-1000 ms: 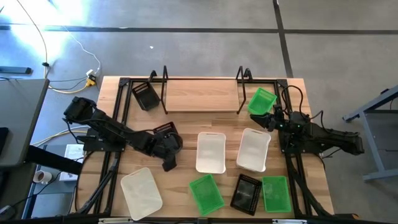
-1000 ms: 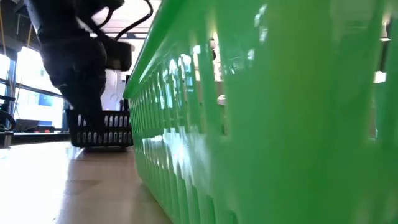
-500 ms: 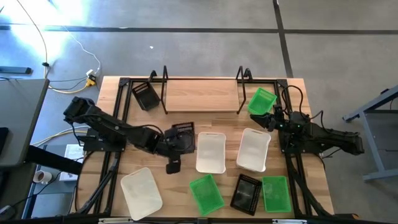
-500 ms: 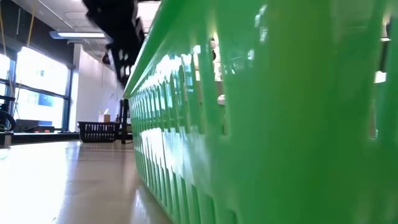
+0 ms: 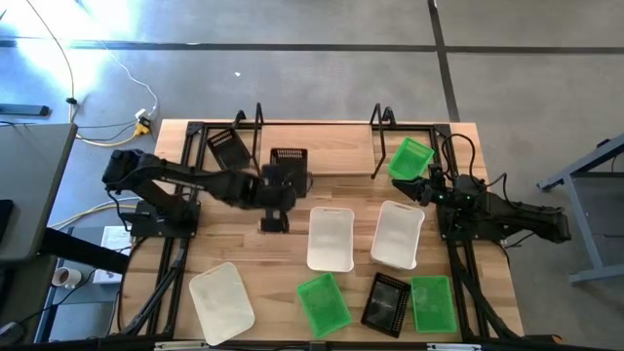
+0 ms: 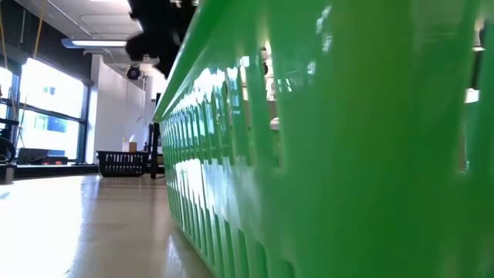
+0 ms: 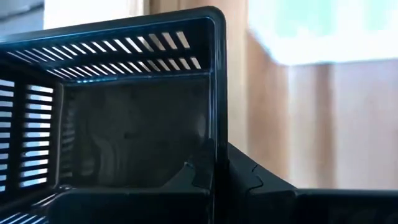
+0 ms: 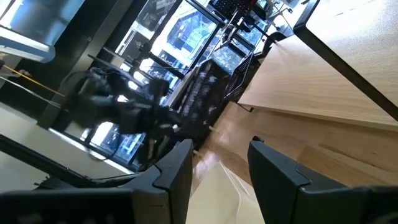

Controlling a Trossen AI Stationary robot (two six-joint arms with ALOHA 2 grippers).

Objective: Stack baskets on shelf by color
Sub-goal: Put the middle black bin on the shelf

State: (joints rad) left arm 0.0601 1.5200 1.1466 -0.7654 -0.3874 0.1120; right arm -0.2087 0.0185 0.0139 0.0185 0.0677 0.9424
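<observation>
**Black basket held at shelf by left gripper; right arm parked at table edge**

High view. The left gripper (image 5: 276,185) is seen clamped on a black basket (image 5: 289,159), which is held at the front of the shelf (image 5: 317,124), over its left half. A second black basket (image 5: 227,149) is found tilted at the shelf's left end, and a green basket (image 5: 409,158) tilted at its right end. On the table (image 5: 292,292) are noted two white baskets (image 5: 331,238) (image 5: 399,234) side by side at centre, a third white basket (image 5: 221,301) near the front left, a green basket (image 5: 323,303) at front centre, and a black basket (image 5: 386,301) touching another green basket (image 5: 432,303) at front right. The right gripper (image 5: 421,187) is located just beside the right-hand white basket, near the right edge.

Low view. Most of the picture is filled by the slotted wall of a green basket (image 6: 324,147) (too close for its full outline to be made out). A black basket (image 6: 123,164) is seen far off on the table, and only a dark part of an arm is cut off at the top.

Left wrist view. The held black basket (image 7: 124,118) is seen from inside its rim; the fingers show at the bottom centre, one on each side of its wall.

Right wrist view. The right gripper's fingers (image 8: 171,171) are observed spread apart with nothing between them, above a white basket (image 8: 217,199). The left arm beyond is blurred.
</observation>
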